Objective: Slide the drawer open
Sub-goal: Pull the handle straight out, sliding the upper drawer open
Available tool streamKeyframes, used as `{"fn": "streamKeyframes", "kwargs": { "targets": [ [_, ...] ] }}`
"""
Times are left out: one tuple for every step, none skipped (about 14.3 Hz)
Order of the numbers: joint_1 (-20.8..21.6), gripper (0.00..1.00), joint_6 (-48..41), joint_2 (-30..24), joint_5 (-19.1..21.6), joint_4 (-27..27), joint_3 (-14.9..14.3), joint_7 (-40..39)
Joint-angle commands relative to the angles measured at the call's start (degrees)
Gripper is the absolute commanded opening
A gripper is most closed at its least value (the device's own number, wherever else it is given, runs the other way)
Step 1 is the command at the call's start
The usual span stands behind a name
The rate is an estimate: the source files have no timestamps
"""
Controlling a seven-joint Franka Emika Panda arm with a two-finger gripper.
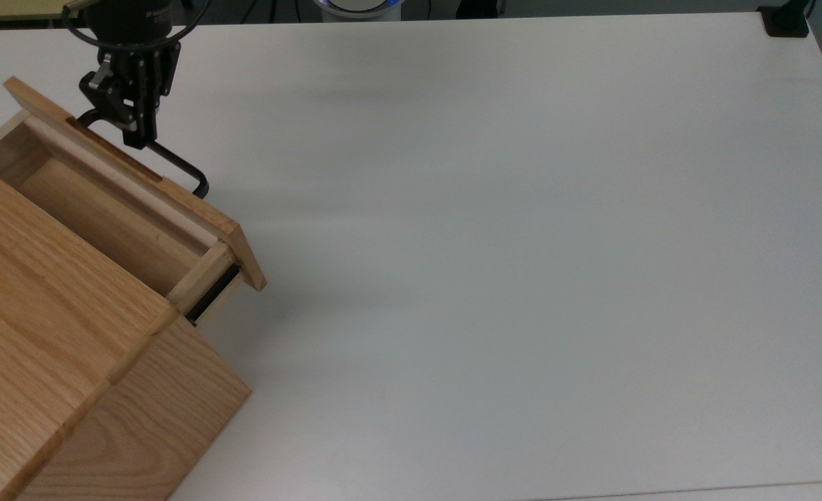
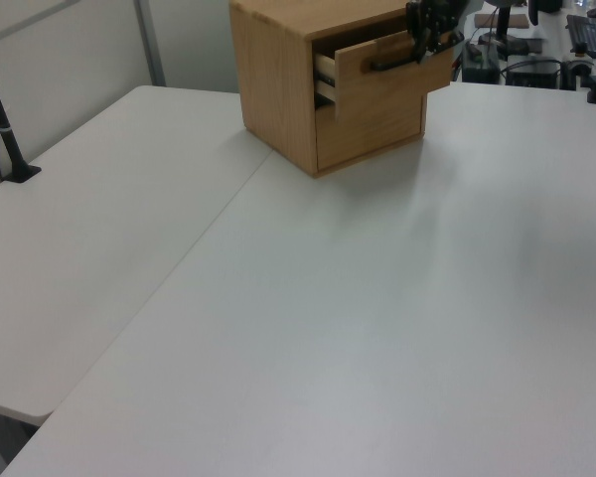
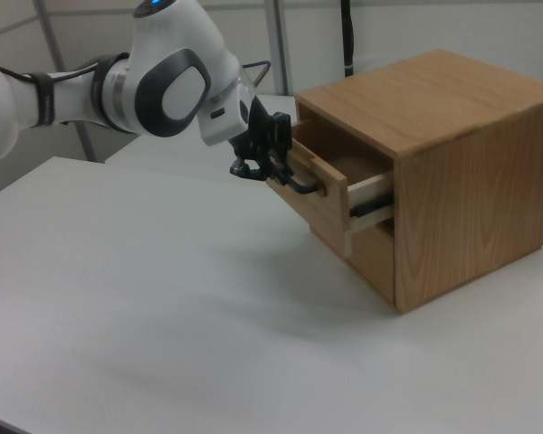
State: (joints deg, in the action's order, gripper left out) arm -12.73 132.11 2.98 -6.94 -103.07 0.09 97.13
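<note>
With the black two-finger claw (image 1: 134, 132) pinching the black metal U-shaped handle (image 1: 174, 161) of the shallow light-wood drawer (image 1: 122, 202), an off-axis pull might jam its rails or drag the oak cabinet (image 1: 56, 348).

Robotics lab, white worktable (image 1: 522, 243), robot arm (image 3: 154, 86), cluttered desks behind

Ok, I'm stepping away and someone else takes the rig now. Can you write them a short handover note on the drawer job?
Tool: shut on the handle of the top drawer.
Things: the cabinet sits at the top view's lower left on the white table; its top drawer is partly slid out, inside looks empty.
Done: handle gripped, drawer partly open.
Left: probably keep pulling straight out along the rails, then let go.
</note>
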Motion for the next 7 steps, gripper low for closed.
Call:
{"fn": "streamKeyframes", "kwargs": {
  "targets": [
    [0.7,0.03,-2.6,-6.7,-1.1,-5.0,2.0,-2.2],
    [0.7,0.03,-3.8,-7.4,-1.1,-5.2,2.2,-2.2],
    [0.8,0.03,-4.4,-8.4,-1.1,-5.9,2.5,-2.2],
    [0.9,0.03,-4.8,-9.0,-1.1,-6.3,2.5,-2.2],
    [1.0,0.03,-5.5,-9.6,-1.1,-6.5,2.5,-2.2],
    [1.1,0.03,-6.2,-9.9,-1.1,-6.5,2.6,-2.2],
    [1.7,0.03,-7.2,-10.1,-1.1,-6.5,2.9,-2.2]
  ]
}}
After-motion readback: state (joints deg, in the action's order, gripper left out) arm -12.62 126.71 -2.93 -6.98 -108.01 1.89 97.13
